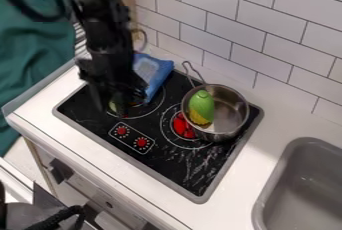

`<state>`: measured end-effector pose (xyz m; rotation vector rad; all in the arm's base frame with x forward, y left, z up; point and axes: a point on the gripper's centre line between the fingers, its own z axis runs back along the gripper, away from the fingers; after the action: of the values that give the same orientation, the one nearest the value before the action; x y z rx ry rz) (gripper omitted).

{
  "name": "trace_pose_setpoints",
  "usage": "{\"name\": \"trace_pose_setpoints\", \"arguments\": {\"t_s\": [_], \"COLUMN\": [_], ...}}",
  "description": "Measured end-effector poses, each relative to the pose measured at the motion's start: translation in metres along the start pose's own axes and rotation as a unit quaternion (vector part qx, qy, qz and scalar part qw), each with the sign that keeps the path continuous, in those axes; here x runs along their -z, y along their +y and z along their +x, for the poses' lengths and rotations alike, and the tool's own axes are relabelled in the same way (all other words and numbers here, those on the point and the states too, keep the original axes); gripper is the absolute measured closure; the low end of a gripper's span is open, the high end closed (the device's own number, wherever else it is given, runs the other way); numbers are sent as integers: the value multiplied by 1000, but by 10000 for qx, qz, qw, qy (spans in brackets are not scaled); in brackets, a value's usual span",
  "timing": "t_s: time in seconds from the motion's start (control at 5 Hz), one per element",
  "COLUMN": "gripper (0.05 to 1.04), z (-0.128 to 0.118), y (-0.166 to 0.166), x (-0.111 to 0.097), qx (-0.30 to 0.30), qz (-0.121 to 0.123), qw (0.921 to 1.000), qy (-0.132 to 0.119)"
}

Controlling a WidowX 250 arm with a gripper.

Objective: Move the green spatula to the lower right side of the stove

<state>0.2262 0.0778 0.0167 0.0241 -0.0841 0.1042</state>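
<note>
Hanging at the stove [168,160]'s ten o'clock, the pincer [116,107], wide or narrow I cannot tell, partly hides the apparent green spatula [112,105]; a low sweep toward five o'clock could clip the saucepan [231,111].

Stove panel [132,136]: small white marks ring the red knobs [141,142]; too small to read.
Legible text, labels, numbers or signs: none found.
</note>
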Motion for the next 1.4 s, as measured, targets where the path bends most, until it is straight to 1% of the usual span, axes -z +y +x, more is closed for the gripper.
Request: {"name": "trace_pose_setpoints", "arguments": {"t_s": [0.2,0.4,0.6,0.8,1.0,1.2,1.4], "gripper": [704,704,704,704,704,704,639], "z": [-27,-45,-50,-53,-50,-46,-43], "y": [-23,-46,-68,-89,-103,-110,-112], "x": [4,17,28,34,40,42,45], "qx": [-7,50,270,489,631,665,716], "qz": [122,90,129,197,248,294,229], "qw": [9997,9993,9983,9967,9956,9948,9947], "qy": [192,362,501,614,650,714,707]}}
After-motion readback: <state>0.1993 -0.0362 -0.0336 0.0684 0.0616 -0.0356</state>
